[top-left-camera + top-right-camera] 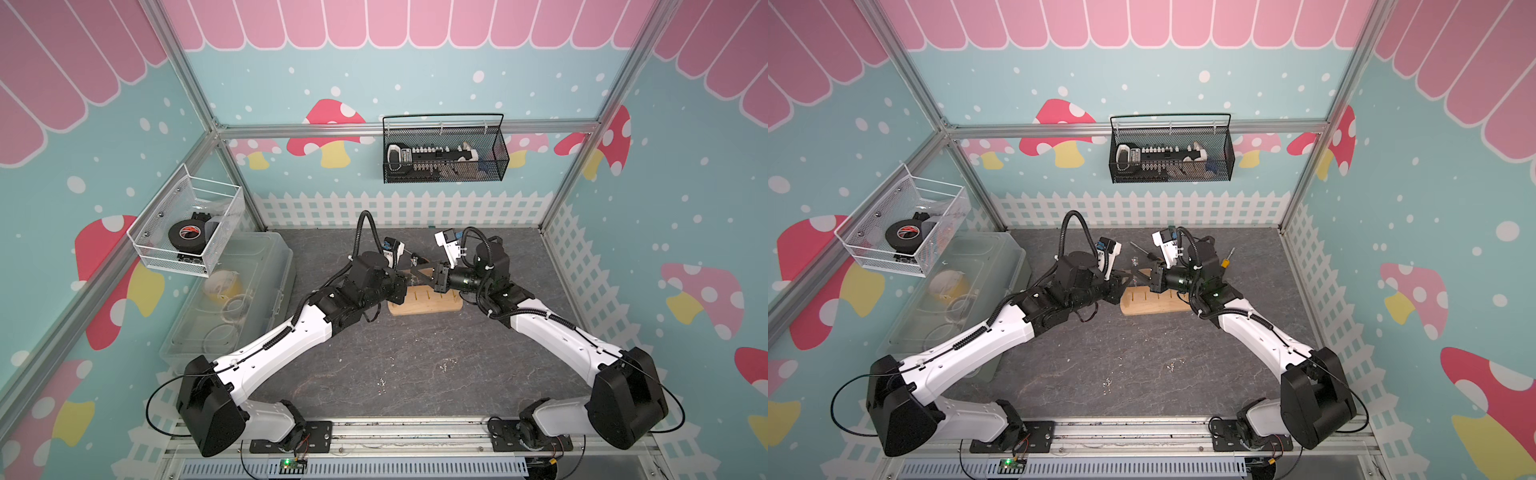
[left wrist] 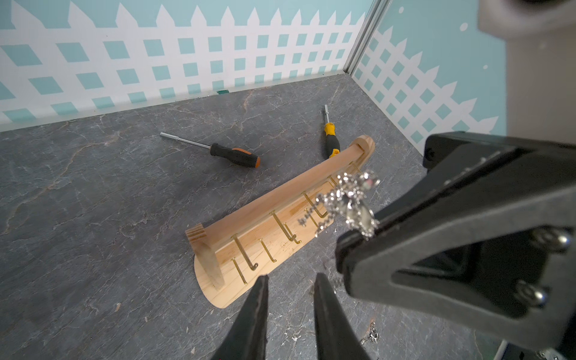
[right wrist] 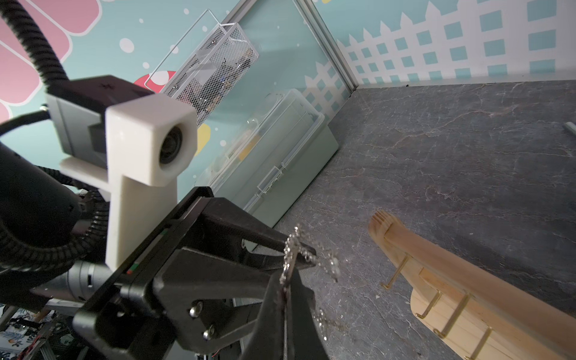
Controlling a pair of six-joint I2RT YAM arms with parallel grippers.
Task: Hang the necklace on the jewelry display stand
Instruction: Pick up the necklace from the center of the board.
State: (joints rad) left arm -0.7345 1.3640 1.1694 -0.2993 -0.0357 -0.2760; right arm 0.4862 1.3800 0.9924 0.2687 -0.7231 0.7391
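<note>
The necklace (image 2: pixel 349 199), a sparkly silver chain with a crystal pendant, is pinched in my shut right gripper (image 3: pixel 290 277) and dangles from its tips. It hangs just above the jewelry display stand (image 2: pixel 280 199), a light-wood rack with gold pegs that stands mid-table in both top views (image 1: pixel 424 307). My left gripper (image 2: pixel 291 277) is open and holds nothing. It hovers at the stand's near left end, close beside the right gripper (image 2: pixel 352 240). In the right wrist view the chain (image 3: pixel 291 249) drapes in front of the left gripper's fingers (image 3: pixel 249 230).
Two screwdrivers lie behind the stand, one orange-handled (image 2: pixel 233 154) and one yellow-handled (image 2: pixel 330 140). A clear plastic box (image 1: pixel 232 299) sits along the left wall under a white mesh basket (image 1: pixel 187 228). A black mesh basket (image 1: pixel 444 153) hangs on the back wall.
</note>
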